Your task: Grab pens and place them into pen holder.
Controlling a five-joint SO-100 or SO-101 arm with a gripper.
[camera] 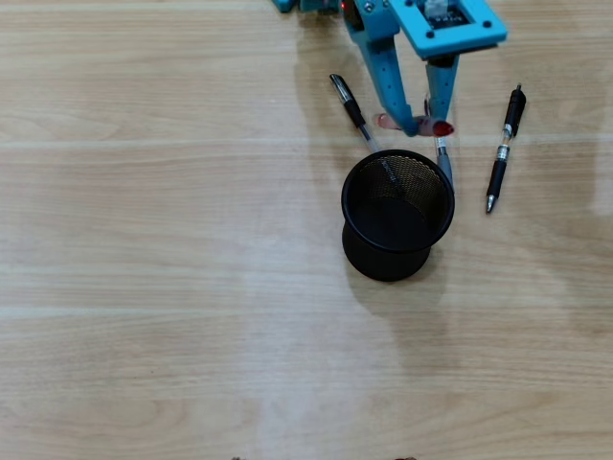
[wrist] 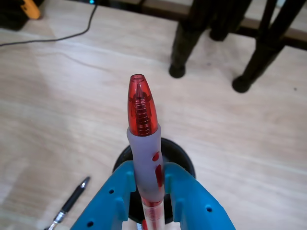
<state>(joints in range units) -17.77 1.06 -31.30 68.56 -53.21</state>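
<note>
Bright blue printed plastic throughout. Gripper (camera: 427, 127) of two slender tapering fingers, one broader, one narrow, with small round holes visible near finger bases in wrist view (wrist: 149, 191). Flat rectangular blue wrist plate (camera: 448, 21) carrying a grey-and-dark insert. Small red point at the arm's upper edge; nature unclear.

Showing across both views: one red pen (wrist: 143, 143), three black pens (camera: 350, 107) (camera: 504, 149) (camera: 444, 161), one wire-mesh pen holder (camera: 356, 230), and one blue gripper (wrist: 146, 189) appearing.
</note>
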